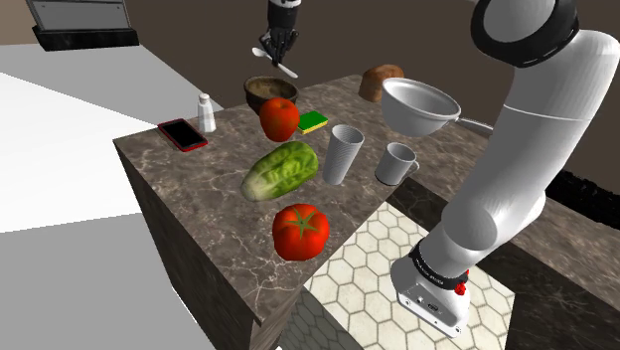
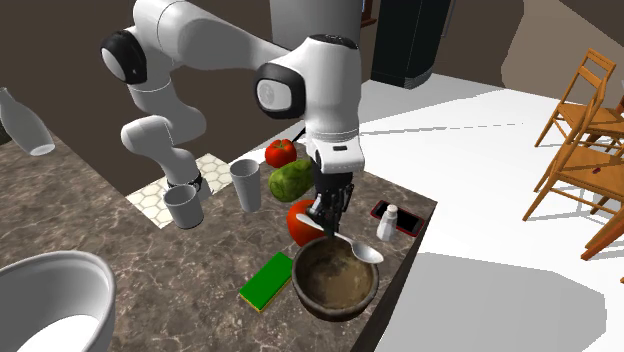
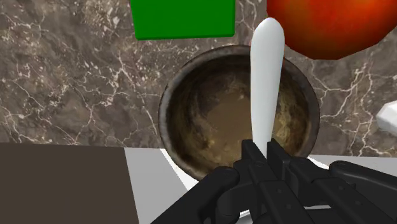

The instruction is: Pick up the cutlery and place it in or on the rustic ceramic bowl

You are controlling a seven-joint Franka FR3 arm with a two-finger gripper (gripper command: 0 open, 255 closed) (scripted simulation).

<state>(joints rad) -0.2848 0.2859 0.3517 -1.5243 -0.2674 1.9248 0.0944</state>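
We reckon the pickup half is done here: the end effector (image 3: pixel 262 156) is clamped tight on the handle of the white spoon (image 3: pixel 266 76), which hangs clear of the tabletop (image 3: pixel 63 76), right above the brown ceramic bowl (image 3: pixel 197 127). All that's left, as we read it, is lowering a bit and letting go so the spoon lands inside.

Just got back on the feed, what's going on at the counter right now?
The arm's black gripper is shut on a white spoon and holds it just above the brown bowl. The bowl sits on the marble counter next to a green sponge and a red apple. The spoon has not yet been set down. In the wrist view it hangs across the bowl's opening.
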